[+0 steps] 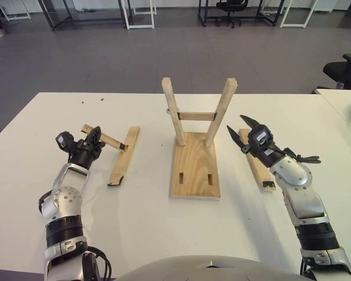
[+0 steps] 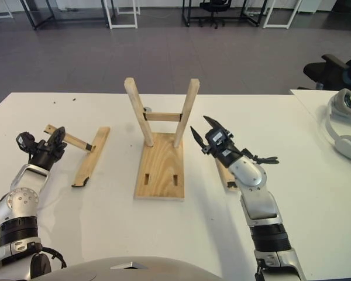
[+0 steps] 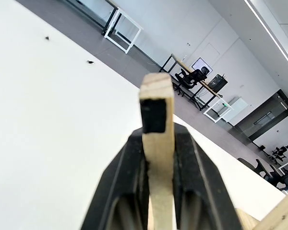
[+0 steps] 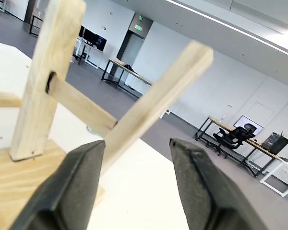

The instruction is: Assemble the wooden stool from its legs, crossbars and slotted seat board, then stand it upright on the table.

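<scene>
- White table in an open room with a grey floor; desks and office chairs stand along the far wall.
- Seat board lies flat at mid-table. Two legs are seated at its far end: left standing leg and right standing leg, both pointing up and splayed slightly outward.
- Short crossbar bridges the two standing legs about halfway up.
- Two empty slots are open at the near end of the board.
- Loose leg lies flat to the left of the board, well apart from it. A second crossbar is plugged into it and sticks out sideways toward the left arm.
- Left gripper is clamped on the free end of that second crossbar. In the wrist view, the black fingers press against both faces of the bar, with its dark end tip just past them.
- Right gripper is about half open with nothing in its grasp. It hovers just beside the right standing leg, and no contact can be seen.
- Second loose leg lies flat just right of the board, partly under the right forearm.
- Grey headset sits on the neighbouring table to the right.
</scene>
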### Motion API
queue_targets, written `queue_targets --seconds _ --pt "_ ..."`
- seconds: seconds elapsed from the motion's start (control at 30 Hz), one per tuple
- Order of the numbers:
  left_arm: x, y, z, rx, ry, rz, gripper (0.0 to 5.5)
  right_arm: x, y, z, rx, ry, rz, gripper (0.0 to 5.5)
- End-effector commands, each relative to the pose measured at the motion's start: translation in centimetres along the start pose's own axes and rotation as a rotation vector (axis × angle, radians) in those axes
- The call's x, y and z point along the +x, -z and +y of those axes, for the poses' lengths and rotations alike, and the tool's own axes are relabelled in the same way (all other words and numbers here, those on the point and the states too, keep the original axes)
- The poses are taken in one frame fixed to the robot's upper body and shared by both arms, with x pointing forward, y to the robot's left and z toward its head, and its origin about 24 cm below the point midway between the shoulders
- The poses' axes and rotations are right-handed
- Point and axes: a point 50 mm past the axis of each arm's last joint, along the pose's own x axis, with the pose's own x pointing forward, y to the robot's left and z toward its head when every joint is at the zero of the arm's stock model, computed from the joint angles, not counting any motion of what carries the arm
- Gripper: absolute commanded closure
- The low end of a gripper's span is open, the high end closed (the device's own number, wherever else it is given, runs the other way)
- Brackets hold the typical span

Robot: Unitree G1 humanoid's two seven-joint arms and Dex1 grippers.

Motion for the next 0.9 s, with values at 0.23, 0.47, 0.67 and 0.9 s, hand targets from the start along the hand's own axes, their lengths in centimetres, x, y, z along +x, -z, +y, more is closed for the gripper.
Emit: queue_targets --seconds 0.23,0.47,0.67,0.9 --pt "1.3 0.6 -0.2 -0.011 0.028 0.000 5.10 -0.1 1.2 1.6 -0.014 -0.039 0.012 3.00" --pt "1.0 1.9 0.7 0.060 -0.010 0.059 5.10 -0.3 1.5 1.8 -0.001 -0.037 0.026 3.00" --pt "-0.1 3.9 2.9 0.320 -0.109 0.237 5.10 -0.3 1.6 1.8 -0.023 -0.040 0.034 3.00" --pt "-3.9 7.8 6.4 0.440 -0.249 0.515 5.10 -0.2 1.9 1.0 -0.082 -0.034 0.053 3.00"
